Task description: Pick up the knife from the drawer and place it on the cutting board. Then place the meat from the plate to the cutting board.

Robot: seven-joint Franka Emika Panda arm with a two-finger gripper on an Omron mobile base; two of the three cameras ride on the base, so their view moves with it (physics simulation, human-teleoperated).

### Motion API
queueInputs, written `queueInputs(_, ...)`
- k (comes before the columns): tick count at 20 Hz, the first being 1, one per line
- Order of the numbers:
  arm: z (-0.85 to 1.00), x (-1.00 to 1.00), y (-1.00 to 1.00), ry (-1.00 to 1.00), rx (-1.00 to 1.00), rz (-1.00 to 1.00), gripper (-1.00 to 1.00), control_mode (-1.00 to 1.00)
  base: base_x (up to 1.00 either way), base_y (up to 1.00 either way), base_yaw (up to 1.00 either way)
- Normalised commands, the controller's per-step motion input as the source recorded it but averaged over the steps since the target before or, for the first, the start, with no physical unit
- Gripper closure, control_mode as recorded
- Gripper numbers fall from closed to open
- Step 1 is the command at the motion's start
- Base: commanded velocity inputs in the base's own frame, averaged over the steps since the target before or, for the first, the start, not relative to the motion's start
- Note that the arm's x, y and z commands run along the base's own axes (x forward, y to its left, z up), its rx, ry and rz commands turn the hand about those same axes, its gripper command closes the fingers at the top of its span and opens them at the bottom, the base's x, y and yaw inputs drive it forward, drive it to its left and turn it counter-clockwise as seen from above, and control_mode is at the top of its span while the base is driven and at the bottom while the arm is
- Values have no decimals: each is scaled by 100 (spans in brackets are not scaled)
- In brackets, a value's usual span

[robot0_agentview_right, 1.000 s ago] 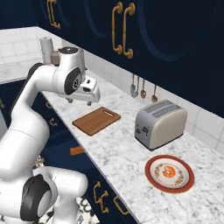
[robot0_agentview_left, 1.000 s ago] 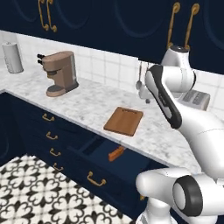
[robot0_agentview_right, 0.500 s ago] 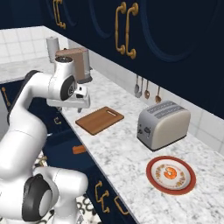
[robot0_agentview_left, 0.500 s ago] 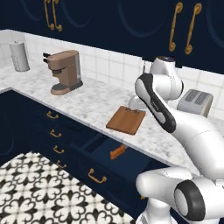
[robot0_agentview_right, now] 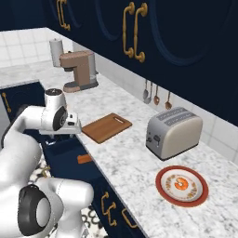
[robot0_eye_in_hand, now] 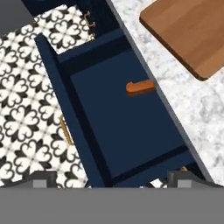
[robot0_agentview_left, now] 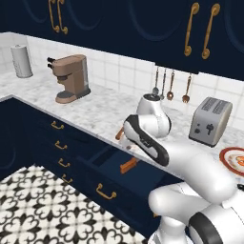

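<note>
We see a glossy white arm (robot0_agentview_left: 190, 162) of rounded, bulbous segments with dark grey joint rings and round black end caps; its tool (robot0_eye_in_hand: 111, 177) ends in two small dark grey finger tips.

No readable text anywhere (no labels either).

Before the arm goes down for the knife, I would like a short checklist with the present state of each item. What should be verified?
1. Wide dark navy drawer is pulled open: ok.
2. Small knife with orange-brown handle lies in the drawer; its blade is hidden under the counter edge: ok.
3. Tool is open, holding nothing: ok.
4. Tool is directly above the handle: not ok, handle sits off-centre in the hand view.
5. Reddish-brown wooden cutting board is free of things: ok.
6. Orange-red meat lump is on the white plate with orange-red ring: ok.
</note>
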Motion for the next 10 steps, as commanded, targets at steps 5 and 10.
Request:
queueInputs(5,-100,8,20,0,-9,0,-100,-100,0,0,0)
queueInputs(10,-92,0,20,0,-4,0,-100,-100,0,0,0)
